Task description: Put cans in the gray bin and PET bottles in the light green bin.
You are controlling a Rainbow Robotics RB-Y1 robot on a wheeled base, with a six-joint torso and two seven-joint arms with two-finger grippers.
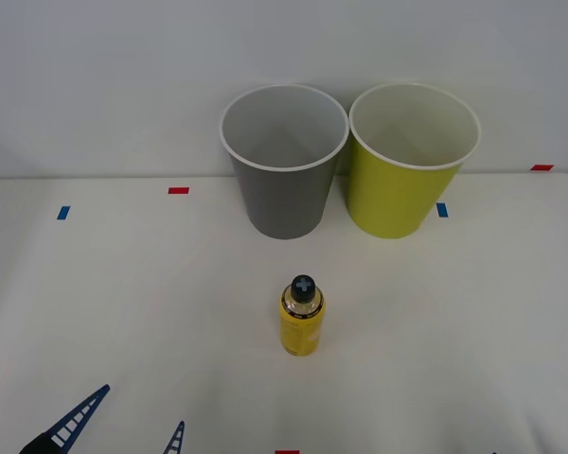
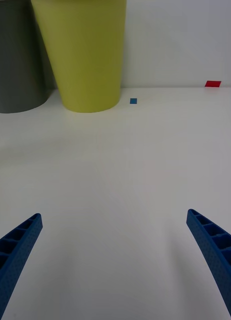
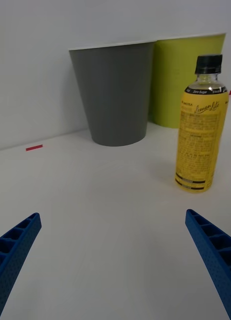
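A small PET bottle with a yellow label and black cap stands upright mid-table, in front of the two bins. The gray bin stands at the back, and the light green bin is close beside it on the right. Both bins are upright and look empty. My left gripper is open low at the table's front left, and the bottle stands ahead of it, off to one side. My right gripper is open over bare table, with the light green bin farther ahead. Cans are out of view.
Small red tape marks and blue tape marks lie on the white table. A plain wall rises right behind the bins. Open table surrounds the bottle on all sides.
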